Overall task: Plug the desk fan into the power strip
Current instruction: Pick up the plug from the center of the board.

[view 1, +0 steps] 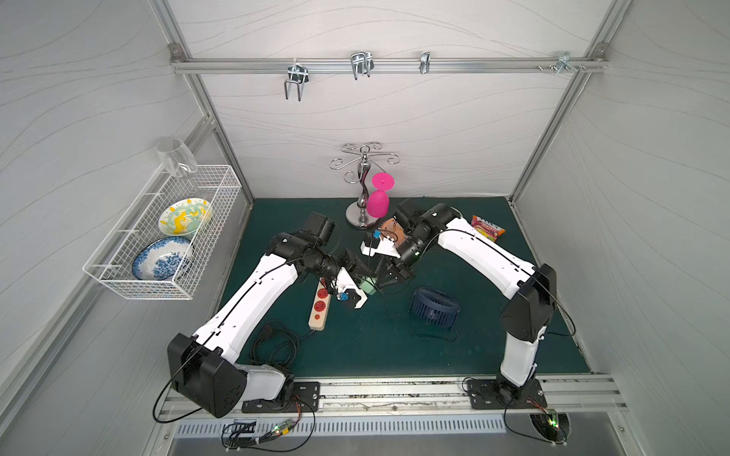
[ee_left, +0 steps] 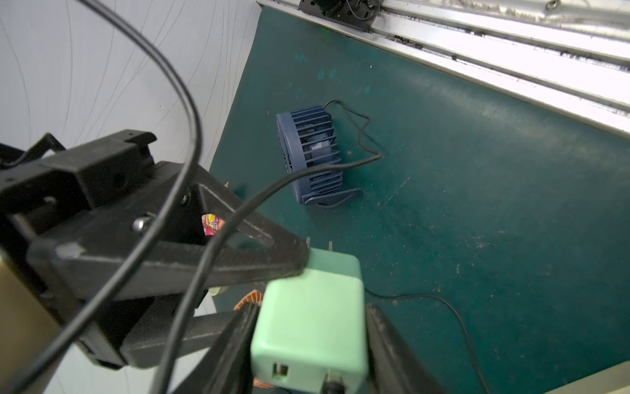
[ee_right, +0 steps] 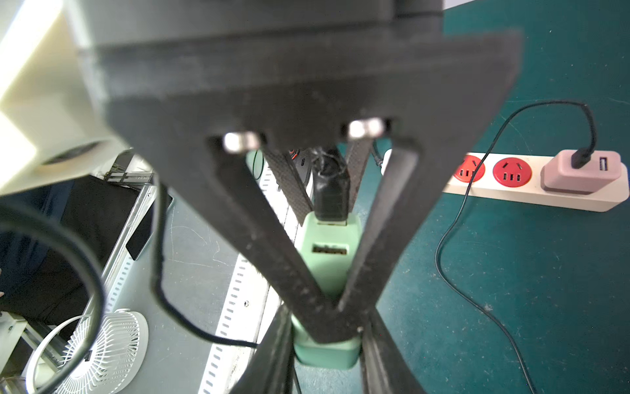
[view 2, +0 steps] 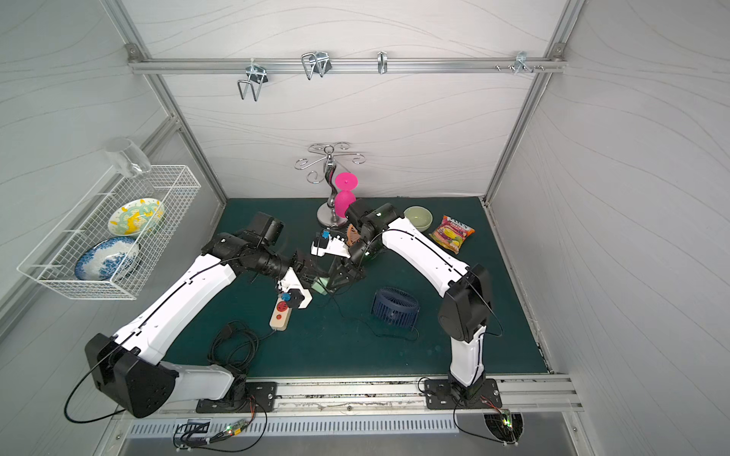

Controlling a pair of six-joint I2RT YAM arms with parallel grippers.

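My right gripper (ee_right: 335, 317) is pinched on the green adapter (ee_right: 325, 266) carrying the desk fan (view 1: 434, 308)'s black USB lead (ee_left: 238, 211), above the middle of the table (view 1: 355, 355). My left gripper (ee_left: 312, 314) straddles the same adapter; I cannot tell whether it presses.

The power strip (view 1: 320, 308) lies near the table's left edge. A mauve charger (ee_right: 579, 170) sits in its end socket, and other red sockets (ee_right: 472, 169) are free.

I judge the adapter light, rigid and slick, so I'd hold its flat sides, clear of the prongs (ee_left: 308, 242). The strip may slide under a push.

The wire basket (view 1: 134, 290) on the left wall holds two patterned dishes (view 1: 185, 216). The green bowl (view 2: 418, 218) looks empty.
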